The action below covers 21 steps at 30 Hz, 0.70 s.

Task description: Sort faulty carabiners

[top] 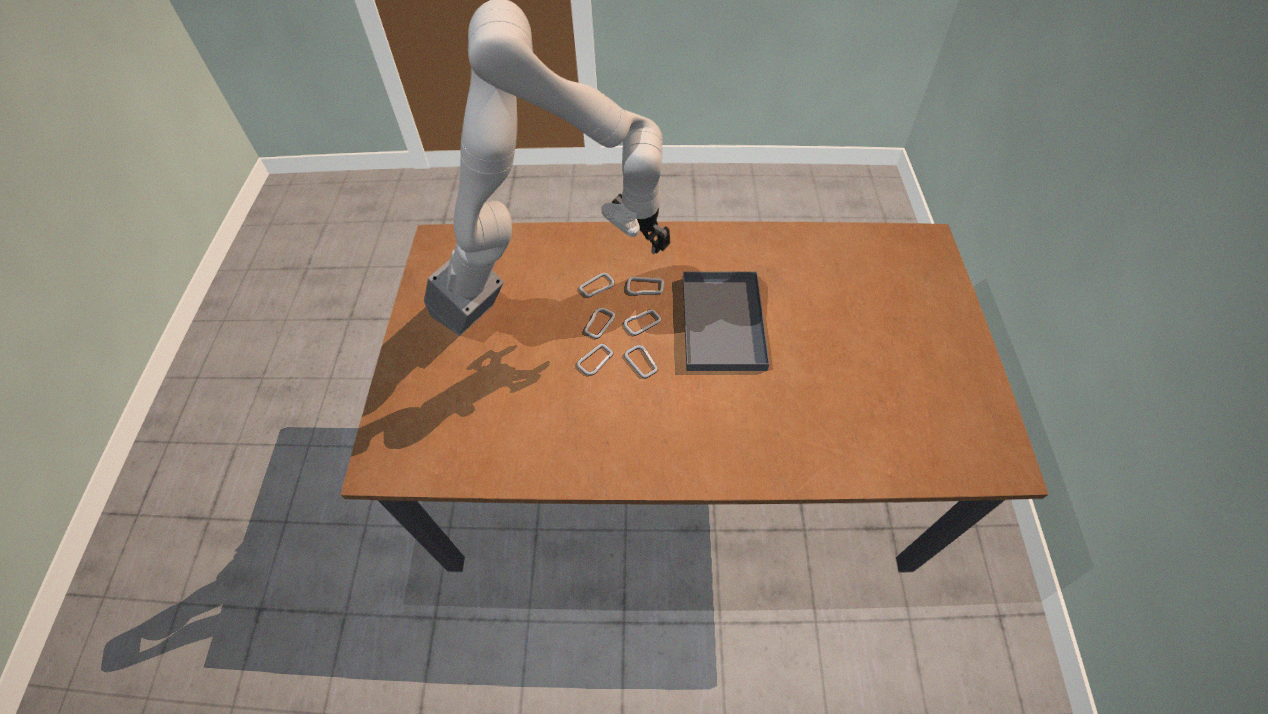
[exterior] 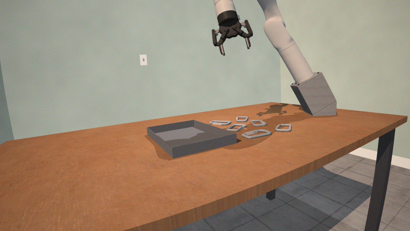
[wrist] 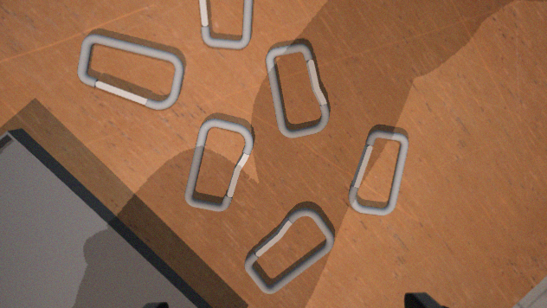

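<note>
Several grey carabiners lie flat on the table in two rows, just left of the grey tray. They also show in the exterior view. In the wrist view each has a paler gate bar on one long side, as on the middle one and the one nearest the fingers. Not every gate lies in line with its frame. The tray holds nothing; its corner shows in the wrist view. My gripper is open and empty. It points down, high above the far end of the carabiner group.
The arm's base block stands on the table left of the carabiners. The arm's shadow falls across the carabiners and the tray. The table's far edge is close behind the gripper. Two dark fingertips show at the bottom edge of the wrist view.
</note>
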Motion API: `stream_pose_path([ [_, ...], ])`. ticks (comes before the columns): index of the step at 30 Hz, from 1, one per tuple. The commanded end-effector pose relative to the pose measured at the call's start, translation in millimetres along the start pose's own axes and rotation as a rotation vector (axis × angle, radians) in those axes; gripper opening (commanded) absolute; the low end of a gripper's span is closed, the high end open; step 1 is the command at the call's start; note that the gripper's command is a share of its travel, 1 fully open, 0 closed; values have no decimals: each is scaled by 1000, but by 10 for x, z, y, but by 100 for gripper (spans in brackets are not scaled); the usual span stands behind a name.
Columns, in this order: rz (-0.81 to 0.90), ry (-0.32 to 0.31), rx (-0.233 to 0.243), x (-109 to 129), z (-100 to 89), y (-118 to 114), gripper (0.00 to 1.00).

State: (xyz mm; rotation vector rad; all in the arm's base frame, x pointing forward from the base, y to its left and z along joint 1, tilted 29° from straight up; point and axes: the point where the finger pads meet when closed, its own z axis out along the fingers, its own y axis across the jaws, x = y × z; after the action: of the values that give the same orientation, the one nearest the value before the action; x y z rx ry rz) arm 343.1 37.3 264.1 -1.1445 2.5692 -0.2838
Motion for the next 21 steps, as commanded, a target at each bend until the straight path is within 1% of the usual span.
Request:
stream_pose_path([
  [1, 98, 172, 197, -3, 6, -6, 100],
  [17, 101, 177, 203, -3, 6, -6, 100],
  [18, 95, 159, 178, 485, 351, -13, 100],
  [21, 95, 159, 178, 485, 351, -13, 100],
])
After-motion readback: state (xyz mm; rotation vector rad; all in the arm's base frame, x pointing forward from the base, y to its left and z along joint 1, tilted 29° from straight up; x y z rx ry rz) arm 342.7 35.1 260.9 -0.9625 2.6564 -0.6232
